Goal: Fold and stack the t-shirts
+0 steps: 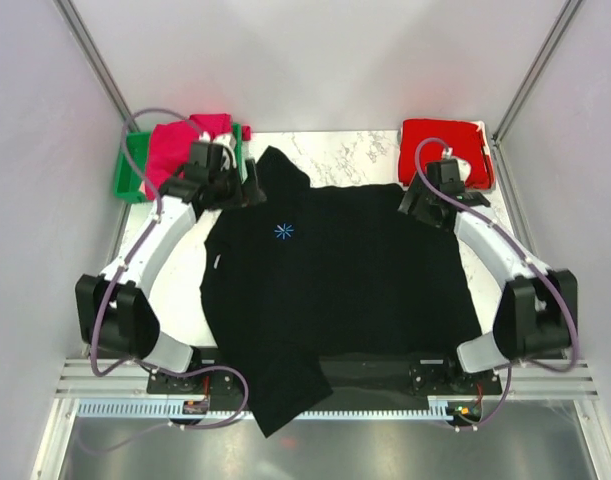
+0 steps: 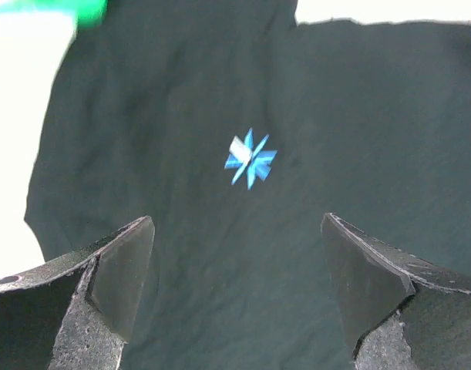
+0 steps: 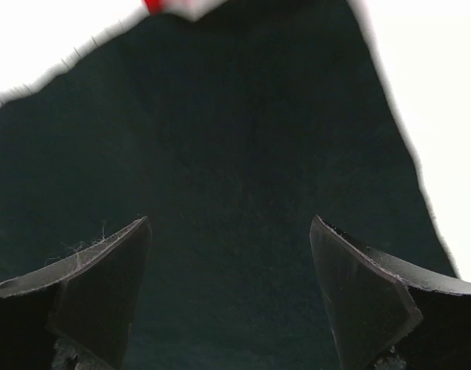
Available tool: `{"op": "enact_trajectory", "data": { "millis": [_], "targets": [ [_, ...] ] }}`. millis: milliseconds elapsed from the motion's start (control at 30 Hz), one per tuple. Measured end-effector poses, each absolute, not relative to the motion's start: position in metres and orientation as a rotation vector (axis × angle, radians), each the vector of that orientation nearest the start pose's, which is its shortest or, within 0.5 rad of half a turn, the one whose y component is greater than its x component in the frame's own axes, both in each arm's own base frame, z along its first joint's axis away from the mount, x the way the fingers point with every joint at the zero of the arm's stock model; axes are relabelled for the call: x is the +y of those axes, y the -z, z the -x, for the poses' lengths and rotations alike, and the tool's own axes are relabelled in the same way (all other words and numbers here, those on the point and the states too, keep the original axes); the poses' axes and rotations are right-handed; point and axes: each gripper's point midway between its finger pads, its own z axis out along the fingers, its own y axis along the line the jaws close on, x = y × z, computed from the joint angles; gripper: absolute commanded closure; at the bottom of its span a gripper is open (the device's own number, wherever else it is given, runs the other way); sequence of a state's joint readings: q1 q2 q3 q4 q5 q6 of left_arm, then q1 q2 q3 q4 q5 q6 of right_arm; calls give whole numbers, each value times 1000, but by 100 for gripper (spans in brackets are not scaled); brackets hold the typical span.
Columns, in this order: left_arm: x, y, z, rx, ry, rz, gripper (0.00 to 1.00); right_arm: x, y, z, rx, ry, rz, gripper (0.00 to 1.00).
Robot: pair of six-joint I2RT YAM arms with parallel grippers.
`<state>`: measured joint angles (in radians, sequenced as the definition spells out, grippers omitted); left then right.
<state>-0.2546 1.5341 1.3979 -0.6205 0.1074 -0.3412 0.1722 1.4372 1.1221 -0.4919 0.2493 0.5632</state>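
Note:
A large black t-shirt lies spread flat across the table, its small light-blue starburst logo facing up. One sleeve hangs over the near edge. My left gripper hovers open above the shirt's back left corner, and in the left wrist view the logo lies beyond the empty gap of that gripper. My right gripper hangs open over the shirt's back right corner, and in its own view the right gripper has only black cloth beneath it. A folded red t-shirt rests at the back right.
At the back left stands a green plastic bin with a magenta t-shirt draped in it. White marbled tabletop shows behind the black shirt. Grey walls close in on both sides.

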Motion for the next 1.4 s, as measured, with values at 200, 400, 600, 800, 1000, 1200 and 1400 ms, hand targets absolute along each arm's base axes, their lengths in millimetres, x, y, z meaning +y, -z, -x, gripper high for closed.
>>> {"op": "enact_trajectory", "data": {
  "millis": [200,400,600,800,1000,1200,1400],
  "targets": [
    [-117,-101,-329,2573,350,151,7,65,-56,-379,2577,-81,-514,10],
    [-107,-20,-308,2789,235,264,14,65,-23,-390,2683,-14,-502,10],
    [-114,-21,-367,2736,187,310,24,66,-19,-436,2669,34,-485,11],
    [-118,-25,-445,2686,172,351,26,72,-24,-513,2593,20,-466,11],
    [-113,-34,-472,2656,191,378,13,75,-28,-528,2588,-15,-465,10],
    [-116,-92,-420,2601,210,327,10,76,-55,-486,2637,-63,-446,4],
    [-137,-177,-299,2413,320,201,16,72,-162,-445,2460,-146,-405,2]
  ]
}}
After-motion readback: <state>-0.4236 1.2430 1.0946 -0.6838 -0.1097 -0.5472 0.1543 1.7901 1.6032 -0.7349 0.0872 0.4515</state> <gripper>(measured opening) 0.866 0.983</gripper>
